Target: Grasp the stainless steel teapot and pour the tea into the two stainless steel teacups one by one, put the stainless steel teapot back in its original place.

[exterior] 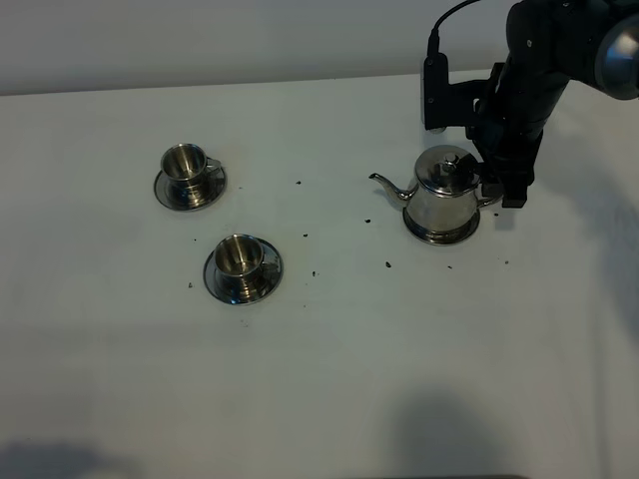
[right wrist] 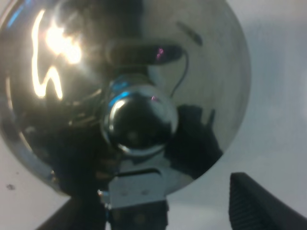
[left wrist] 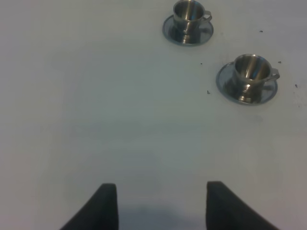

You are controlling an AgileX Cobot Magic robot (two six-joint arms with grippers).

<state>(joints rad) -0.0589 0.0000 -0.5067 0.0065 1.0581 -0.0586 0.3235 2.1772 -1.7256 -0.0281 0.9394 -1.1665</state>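
Observation:
The stainless steel teapot [exterior: 443,188] stands upright on its round steel disc [exterior: 440,237] at the right, spout pointing left. My right gripper [exterior: 502,190] is lowered at the pot's handle side. In the right wrist view the domed lid and knob [right wrist: 139,120] fill the picture, and the right gripper [right wrist: 163,211] is open, its fingers apart on either side of the handle [right wrist: 136,196]. The two steel teacups stand on saucers at the left, one farther [exterior: 186,165] and one nearer [exterior: 240,257]. My left gripper [left wrist: 160,206] is open and empty above bare table, with both cups [left wrist: 189,14] [left wrist: 252,72] well ahead of it.
A white table [exterior: 329,359] carries small dark specks [exterior: 387,264] between the cups and the pot. The right arm's dark body [exterior: 529,70] rises above the pot at the upper right. The left arm is out of the exterior high view.

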